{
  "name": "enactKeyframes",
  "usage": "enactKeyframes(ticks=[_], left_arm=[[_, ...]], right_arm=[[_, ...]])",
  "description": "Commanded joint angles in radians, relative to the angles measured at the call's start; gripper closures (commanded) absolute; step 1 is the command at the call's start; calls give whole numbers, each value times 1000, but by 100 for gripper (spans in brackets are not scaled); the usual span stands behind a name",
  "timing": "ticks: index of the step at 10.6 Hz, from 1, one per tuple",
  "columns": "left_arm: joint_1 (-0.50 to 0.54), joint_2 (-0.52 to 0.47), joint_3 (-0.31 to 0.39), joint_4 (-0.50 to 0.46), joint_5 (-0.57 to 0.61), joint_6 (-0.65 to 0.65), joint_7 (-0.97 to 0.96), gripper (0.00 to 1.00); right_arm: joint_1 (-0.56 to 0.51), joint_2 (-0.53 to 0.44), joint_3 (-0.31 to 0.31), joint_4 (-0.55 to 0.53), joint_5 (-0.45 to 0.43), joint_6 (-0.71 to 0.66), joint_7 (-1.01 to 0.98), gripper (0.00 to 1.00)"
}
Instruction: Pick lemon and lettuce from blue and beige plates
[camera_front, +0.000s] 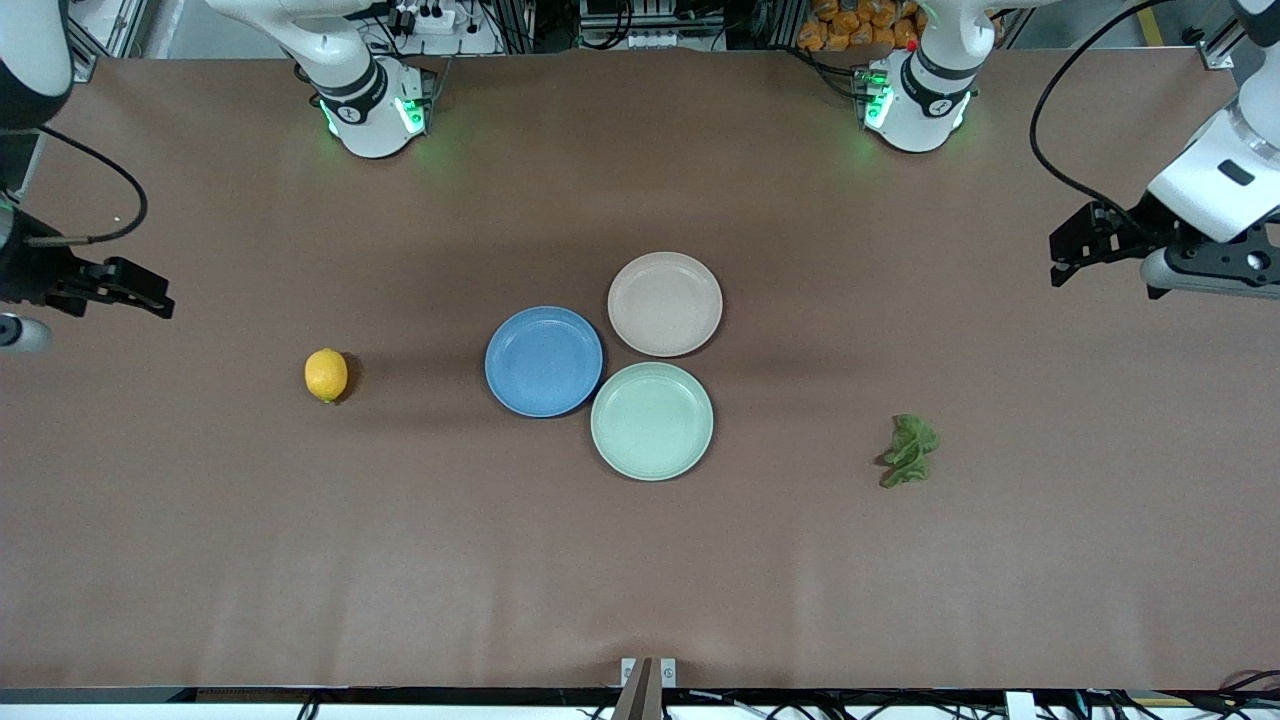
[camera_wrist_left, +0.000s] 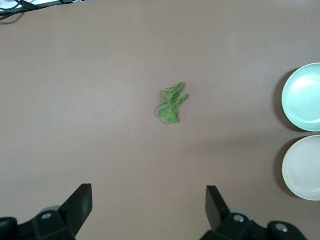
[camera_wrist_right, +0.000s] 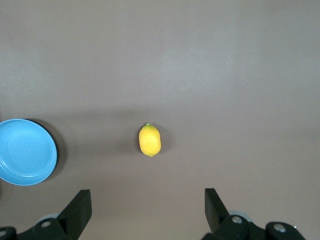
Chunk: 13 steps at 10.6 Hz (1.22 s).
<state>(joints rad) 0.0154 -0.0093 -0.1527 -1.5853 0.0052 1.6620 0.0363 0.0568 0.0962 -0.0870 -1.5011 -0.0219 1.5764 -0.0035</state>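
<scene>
Lemon (camera_front: 326, 375), firm and smooth, lies on the desk (camera_front: 640, 560) toward the right arm's end, off the blue plate (camera_front: 544, 361); grasp across its middle. Lettuce (camera_front: 909, 451), limp and light, lies toward the left arm's end, away from the beige plate (camera_front: 665, 303); pinch its bunched centre. Right gripper (camera_wrist_right: 145, 212) and left gripper (camera_wrist_left: 149, 210) hang with fingers wide.

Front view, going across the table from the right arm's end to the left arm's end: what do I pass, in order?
right gripper → lemon → blue plate → lettuce → left gripper. The green and beige plates overlap in that order, so they are left out.
</scene>
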Motion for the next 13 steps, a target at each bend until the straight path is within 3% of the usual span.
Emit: enactKeyframes(ticks=[1, 5, 13], left_arm=[[2, -12, 2, 28, -45, -47, -10, 0], [2, -15, 4, 30, -37, -80, -9, 0], [12, -3, -2, 47, -34, -79, -2, 0]], right_arm=[[9, -26, -8, 16, 8, -16, 31, 0], [20, -27, -10, 70, 8, -18, 97, 0], [20, -26, -13, 70, 8, -18, 85, 0]])
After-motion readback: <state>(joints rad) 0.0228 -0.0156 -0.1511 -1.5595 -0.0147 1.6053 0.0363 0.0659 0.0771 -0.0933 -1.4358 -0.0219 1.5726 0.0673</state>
